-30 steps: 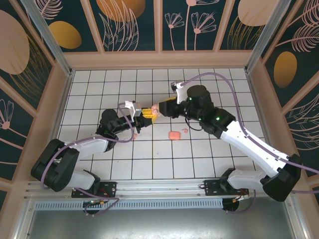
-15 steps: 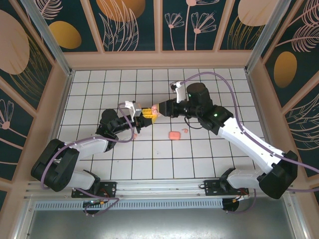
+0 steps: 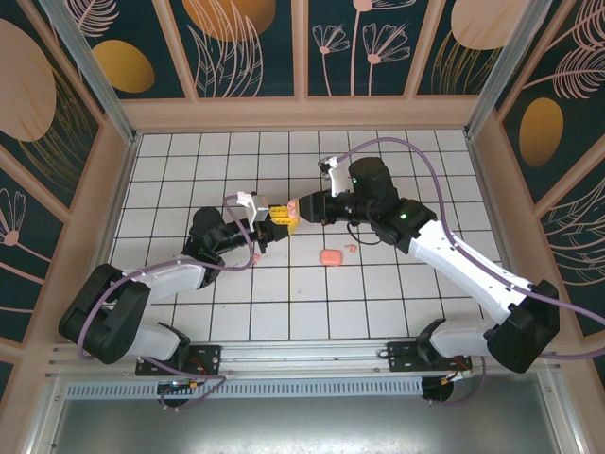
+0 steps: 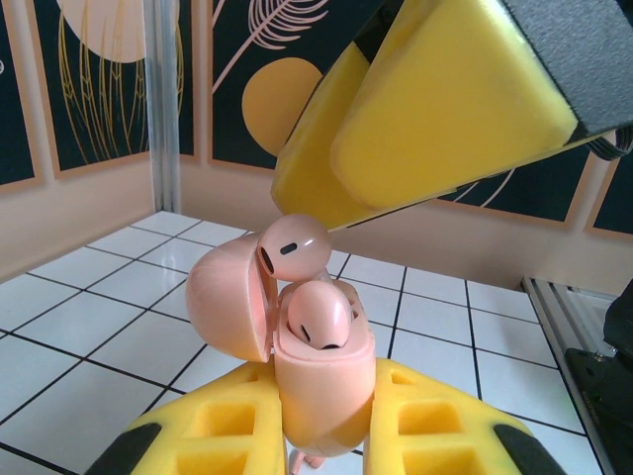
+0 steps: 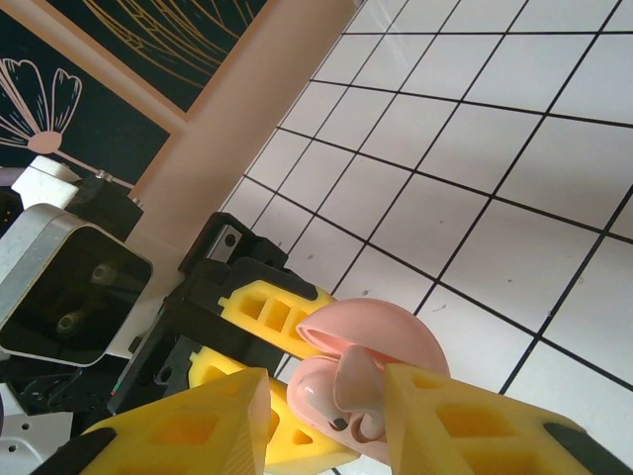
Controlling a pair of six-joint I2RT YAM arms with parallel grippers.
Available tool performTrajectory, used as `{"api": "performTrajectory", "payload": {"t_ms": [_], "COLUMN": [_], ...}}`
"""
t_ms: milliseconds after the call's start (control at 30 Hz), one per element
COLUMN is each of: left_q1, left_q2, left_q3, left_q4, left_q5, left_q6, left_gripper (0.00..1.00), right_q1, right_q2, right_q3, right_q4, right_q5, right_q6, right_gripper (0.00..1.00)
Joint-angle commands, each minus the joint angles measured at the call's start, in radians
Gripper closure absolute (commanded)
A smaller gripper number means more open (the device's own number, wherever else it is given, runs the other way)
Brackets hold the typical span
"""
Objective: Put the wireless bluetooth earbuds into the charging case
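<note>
My left gripper is shut on the pink charging case, holding it upright above the tiles with its lid swung open. One pale-pink earbud sits in a slot of the case. A second earbud rests at the case mouth, against the lid's edge. My right gripper is right over the case. The earbud touches one of its yellow fingers, with a clear gap to the other, so the jaws stand open.
A larger pink rounded-rectangular piece lies on the white tiles just right of the grippers, with a small pink bit beside it. Another small pink bit lies under my left arm. Patterned walls enclose the floor.
The right arm's wrist and forearm have shifted slightly left toward the case. The left gripper and the case have stayed where they were.
</note>
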Motion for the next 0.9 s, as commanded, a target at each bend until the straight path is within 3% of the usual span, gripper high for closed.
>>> {"api": "performTrajectory", "payload": {"t_ms": [0,500,867], "left_q1": [-0.008,-0.008,-0.009], "left_q2": [-0.012,-0.015,-0.017], "left_q3": [0.031,0.03,0.029], "left_q4": [0.058,0.057,0.034], "left_q5": [0.019,0.016,-0.001], "left_q6": [-0.001,-0.001,0.03], "left_gripper": [0.89,0.89,0.89], "right_q1": [-0.008,-0.008,0.014], "right_q2": [0.008,0.016,0.003], "right_q3": [0.011,0.007,0.012], "right_q4": [-0.007,-0.021,-0.06], "right_q5": [-0.005,-0.008,0.065], "right_q6": [-0.001,0.002,0.077], "right_gripper": [0.65,0.75,0.83]}}
